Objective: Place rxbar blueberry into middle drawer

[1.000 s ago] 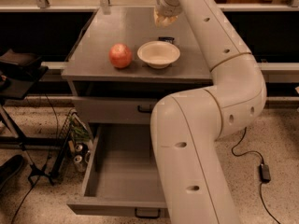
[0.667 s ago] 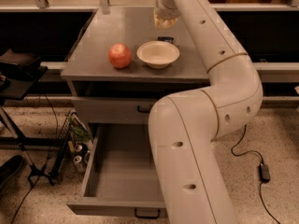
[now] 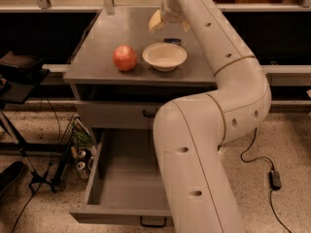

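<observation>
The rxbar blueberry (image 3: 172,41) is a small dark bar lying flat on the grey cabinet top (image 3: 97,57), just behind the white bowl (image 3: 164,56). My gripper (image 3: 171,25) hangs right above the bar, a short way over it, with its pale fingers (image 3: 155,22) spread apart and nothing between them. The middle drawer (image 3: 121,183) is pulled out below, its deep grey tray empty, with a black handle (image 3: 153,222) on its front edge. My arm covers the drawer's right part.
A red-orange round fruit (image 3: 125,58) sits left of the bowl. The upper drawer front (image 3: 112,115) is shut. A dark stand (image 3: 19,76) and cables stand on the left, cans (image 3: 82,160) lie by the drawer, and a power cord (image 3: 272,176) is on the floor at right.
My gripper has come down a little toward the bar behind the bowl. The fruit, the bowl and the drawer have not moved.
</observation>
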Motion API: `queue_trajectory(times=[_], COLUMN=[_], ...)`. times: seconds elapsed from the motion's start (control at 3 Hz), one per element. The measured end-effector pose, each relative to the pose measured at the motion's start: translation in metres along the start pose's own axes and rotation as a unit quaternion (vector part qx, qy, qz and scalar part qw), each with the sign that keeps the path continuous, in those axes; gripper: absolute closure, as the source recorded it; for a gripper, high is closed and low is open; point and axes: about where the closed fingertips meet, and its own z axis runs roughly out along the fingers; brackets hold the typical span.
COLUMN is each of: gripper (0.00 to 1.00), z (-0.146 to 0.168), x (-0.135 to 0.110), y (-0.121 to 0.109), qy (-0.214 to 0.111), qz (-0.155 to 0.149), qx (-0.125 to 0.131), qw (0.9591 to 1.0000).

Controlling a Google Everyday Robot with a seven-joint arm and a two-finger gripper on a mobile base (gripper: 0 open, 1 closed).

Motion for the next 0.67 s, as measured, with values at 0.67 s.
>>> queue_trajectory(times=[0.67], gripper=[0.0], z=[0.013], x=[0.01], y=[0.002], qy=[0.017], qz=[0.0], qx=[0.001], qw=[0.9999])
